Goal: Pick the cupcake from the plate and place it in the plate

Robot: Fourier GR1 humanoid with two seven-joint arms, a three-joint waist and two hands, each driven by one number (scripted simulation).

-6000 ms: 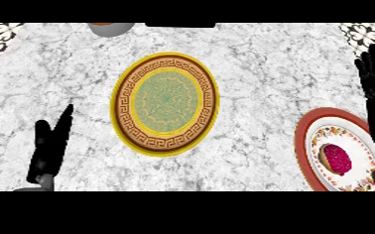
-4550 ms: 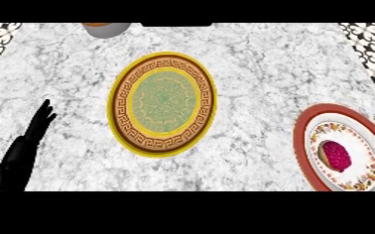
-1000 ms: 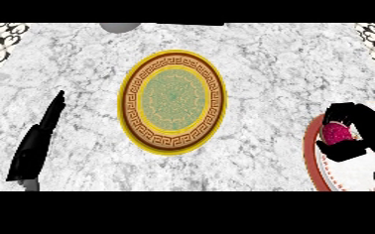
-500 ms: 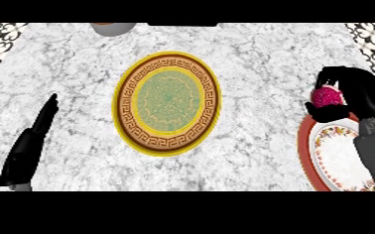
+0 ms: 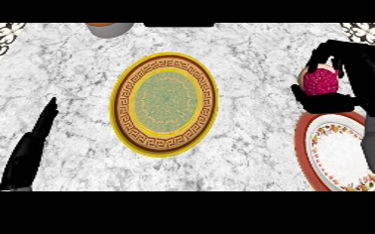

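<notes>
My right hand (image 5: 350, 74) is curled round the cupcake (image 5: 321, 82), which has a magenta top and shows between the fingers and thumb. It hangs just beyond the far edge of the red-rimmed white plate (image 5: 333, 151) at the right, which now lies bare. The yellow plate (image 5: 164, 103) with a brown key-pattern band and a green middle lies at the centre, well to the left of the cupcake. My left hand (image 5: 33, 141) rests open at the lower left, fingers straight and pointing away.
A grey bowl (image 5: 110, 28) shows partly at the far edge, left of centre. Patterned mats peek in at the far left corner (image 5: 10, 29) and the far right corner (image 5: 359, 29). The marble counter (image 5: 249, 124) spreads between the two plates.
My right hand closed on the cupcake on the red-rimmed plate and has lifted it up and away from that plate. The left hand has stayed at the lower left.
</notes>
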